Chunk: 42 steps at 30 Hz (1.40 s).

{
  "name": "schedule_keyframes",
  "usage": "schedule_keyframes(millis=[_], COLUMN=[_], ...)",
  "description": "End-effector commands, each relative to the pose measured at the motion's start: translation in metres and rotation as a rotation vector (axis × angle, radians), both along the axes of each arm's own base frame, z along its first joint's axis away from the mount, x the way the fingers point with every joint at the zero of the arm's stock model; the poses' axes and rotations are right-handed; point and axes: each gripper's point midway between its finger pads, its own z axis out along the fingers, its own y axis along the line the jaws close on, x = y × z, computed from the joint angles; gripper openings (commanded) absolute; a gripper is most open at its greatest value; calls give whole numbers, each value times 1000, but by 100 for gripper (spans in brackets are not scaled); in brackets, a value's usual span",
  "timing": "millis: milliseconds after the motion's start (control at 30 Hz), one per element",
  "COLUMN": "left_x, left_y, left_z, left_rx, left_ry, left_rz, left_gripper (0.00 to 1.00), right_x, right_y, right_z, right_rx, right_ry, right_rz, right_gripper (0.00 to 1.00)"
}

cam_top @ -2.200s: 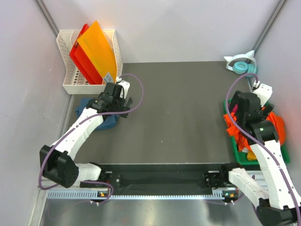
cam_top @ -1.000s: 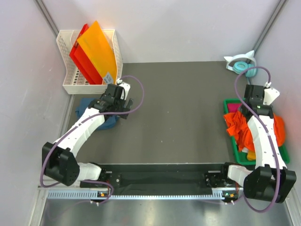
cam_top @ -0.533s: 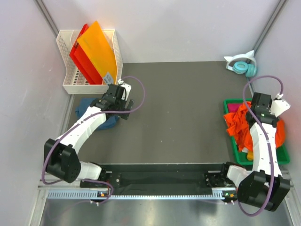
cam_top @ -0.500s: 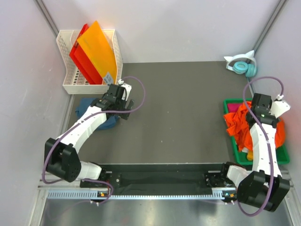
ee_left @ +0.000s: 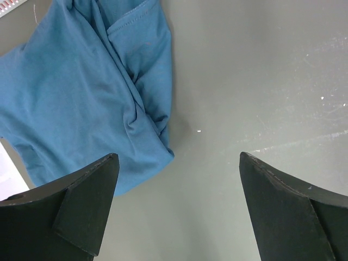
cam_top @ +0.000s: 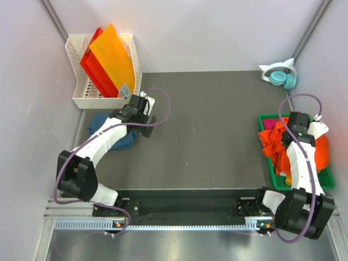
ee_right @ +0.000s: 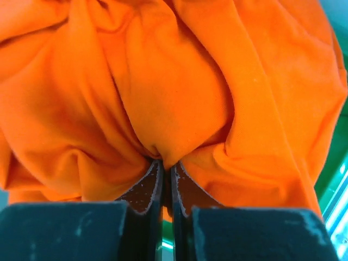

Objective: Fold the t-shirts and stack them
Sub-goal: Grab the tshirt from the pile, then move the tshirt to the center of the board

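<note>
Since the orange t-shirt [ee_right: 179, 98] looks like light, floppy cloth heaped in the green bin [cam_top: 325, 179], right jaws pinch a bunched fold; left jaws hang wide over the blue t-shirt [ee_left: 81, 98] on the desk [cam_top: 217, 125].

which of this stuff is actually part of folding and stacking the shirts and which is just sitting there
For the job:
- orange t-shirt, pinched in the right gripper
- teal-blue t-shirt, by the open left gripper
- green bin holding the orange one

Just lying about:
- white basket
- orange and red plastic sheets standing in it
- cat-ear headphones
</note>
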Motion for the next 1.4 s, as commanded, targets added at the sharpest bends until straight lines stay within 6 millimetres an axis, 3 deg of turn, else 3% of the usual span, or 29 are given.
schedule_keyframes(millis=[0, 100, 133, 200, 233, 300, 333, 467, 500, 533, 567, 600, 633, 667, 700, 733, 767, 800, 900, 967, 1000, 1200, 1367], left_x=[8, 8, 8, 9, 10, 12, 13, 14, 14, 15, 16, 17, 18, 19, 21, 22, 20, 19, 17, 15, 14, 10, 11], left_y=[-3, -4, -6, -8, -10, -12, -12, -12, -13, -12, -14, -16, -17, -21, -23, -25, -26, -31, -32, -30, -28, -10, 1], left_z=[13, 13, 15, 16, 20, 27, 29, 42, 46, 51, 58, 68, 74, 89, 97, 105, 116, 124, 136, 133, 131, 123, 120], left_rx=[-23, -31, -41, -53, -61, -72, -72, -81, -82, -83, -93, -105, -109, -132, -146, -158, -173, -195, -216, -217, -215, -179, -158], left_ry=[-34, -35, -39, -40, -49, -58, -60, -85, -92, -100, -117, -137, -153, -187, -211, -233, -257, -267, -287, -280, -278, -310, -318], left_rz=[6, 3, 1, -2, -3, -1, 1, -1, -7, -11, -20, -29, -43, -61, -69, -84, -94, -114, -114, -98, -91, -26, 18], left_gripper=[95, 95, 95, 95, 95, 94, 94, 94, 94, 94, 94, 94, 94, 94, 94, 94, 94, 94, 94, 94, 94, 96, 96], right_x=[19, 54, 70, 84, 97, 107, 116, 129, 133, 134, 135, 137, 137, 135, 136, 134, 133, 130, 120, 115, 106, 77, 55], right_y=[8, 37, 59, 81, 104, 130, 153, 210, 236, 251, 265, 296, 312, 326, 360, 376, 391, 418, 464, 485, 498, 530, 528], right_z=[29, 79, 107, 132, 156, 178, 199, 244, 241, 264, 269, 260, 281, 281, 269, 285, 283, 276, 250, 234, 215, 150, 118], right_rx=[6, -1, -4, -8, -1, 11, 17, 27, 33, 32, 33, 37, 34, 33, 35, 42, 43, 50, 71, 97, 109, 179, 190], right_ry=[-170, -355, -415, -447, -479, -505, -534, -580, -547, -588, -587, -539, -578, -559, -516, -548, -534, -510, -455, -439, -399, -299, -206], right_rz=[64, 266, 360, 445, 531, 608, 680, 846, 922, 962, 997, 1079, 1118, 1155, 1233, 1266, 1298, 1354, 1445, 1470, 1501, 1551, 1540], right_gripper=[0, 0, 0, 0, 0, 0, 0, 0, 0, 0, 0, 0, 0, 0, 0, 0, 0, 0, 0, 0, 0, 0, 0])
